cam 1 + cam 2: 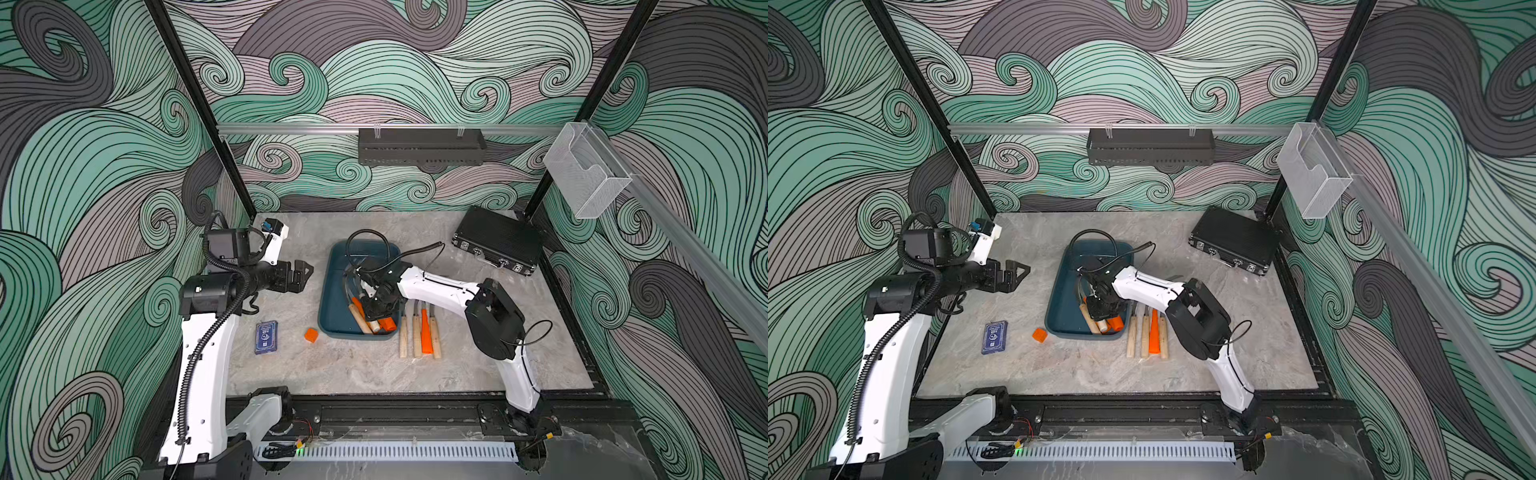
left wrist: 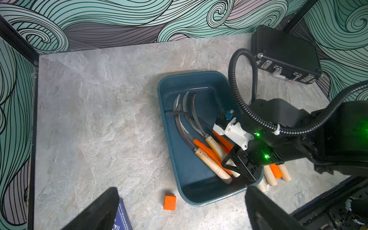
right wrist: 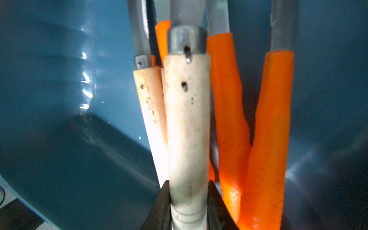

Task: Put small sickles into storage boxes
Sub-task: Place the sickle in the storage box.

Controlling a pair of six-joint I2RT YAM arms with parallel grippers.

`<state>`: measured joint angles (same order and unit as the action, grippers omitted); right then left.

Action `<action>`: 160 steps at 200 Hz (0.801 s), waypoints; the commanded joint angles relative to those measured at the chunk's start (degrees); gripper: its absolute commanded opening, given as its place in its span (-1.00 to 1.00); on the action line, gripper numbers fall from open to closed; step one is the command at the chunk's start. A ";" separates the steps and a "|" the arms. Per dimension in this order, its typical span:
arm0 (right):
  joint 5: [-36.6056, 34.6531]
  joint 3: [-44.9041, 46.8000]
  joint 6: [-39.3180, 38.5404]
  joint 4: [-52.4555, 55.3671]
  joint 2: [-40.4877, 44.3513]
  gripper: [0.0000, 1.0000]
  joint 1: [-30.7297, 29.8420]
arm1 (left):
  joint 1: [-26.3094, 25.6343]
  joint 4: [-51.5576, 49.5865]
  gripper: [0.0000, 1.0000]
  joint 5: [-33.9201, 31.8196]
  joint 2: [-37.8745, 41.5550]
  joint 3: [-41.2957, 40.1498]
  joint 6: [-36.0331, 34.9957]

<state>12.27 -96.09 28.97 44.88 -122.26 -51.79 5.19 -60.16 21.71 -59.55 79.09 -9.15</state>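
Roughly halfway. Right gripper clamped on pale-handled sickle, low inside teal tray, not yet released. Several sickles lie beside it there. Four sickles left on table, just right of tray. Left gripper open, empty, left of tray.

Bright even light; glare streaks on the tray; edges blurred.

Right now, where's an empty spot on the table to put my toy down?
Bare table runs along the front, before the card box, cube and loose sickles. More room lies between the tray, the back wall and the case. Crowded: the tray's near end, where the right gripper holds a sickle among others.
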 commanded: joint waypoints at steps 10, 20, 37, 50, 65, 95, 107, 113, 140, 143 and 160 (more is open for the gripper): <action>-0.32 -1.74 -0.50 0.78 -0.39 -0.55 0.28 | 0.52 -1.71 0.97 1.22 0.05 2.25 -0.88; -0.40 -1.82 -0.56 0.84 -0.37 -0.50 0.29 | 0.51 -1.73 0.97 1.22 0.07 2.37 -0.98; -0.41 -2.06 -0.87 0.91 -0.18 -0.44 0.29 | 0.52 -1.72 0.97 1.26 0.12 2.50 -0.95; -0.49 -2.16 -1.02 1.02 0.04 -0.36 0.28 | 0.50 -1.70 0.97 1.31 -0.02 2.67 -0.90; -0.76 -2.16 -1.16 1.09 0.35 -0.25 0.29 | 0.52 -1.65 0.97 1.40 0.05 2.77 -0.85; -0.84 -2.26 -1.54 1.10 1.01 -0.20 0.28 | 0.52 -1.54 0.97 1.49 -0.13 2.93 -0.71; -0.85 -2.26 -1.65 1.12 1.51 -0.20 0.26 | 0.52 -1.49 0.97 1.49 -0.16 3.03 -0.87; -1.03 -2.21 -1.64 1.14 1.82 -0.20 0.23 | 0.52 -1.52 0.97 1.47 -0.18 2.93 -1.03; -1.94 -2.32 -1.82 1.09 3.69 -0.19 0.29 | 0.52 -1.40 0.97 1.25 -0.28 3.32 -1.14; -2.13 -2.34 -1.81 1.08 4.07 -0.19 0.29 | 0.52 -1.39 0.97 1.24 -0.30 3.40 -1.18; -3.25 -1.85 -2.05 1.09 6.05 -0.18 0.28 | 0.52 -1.46 0.97 0.88 -0.57 4.15 -1.22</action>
<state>11.40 -97.38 27.62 45.17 -121.25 -51.79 5.19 -60.45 22.15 -59.57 79.88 -9.69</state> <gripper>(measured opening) 0.408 0.986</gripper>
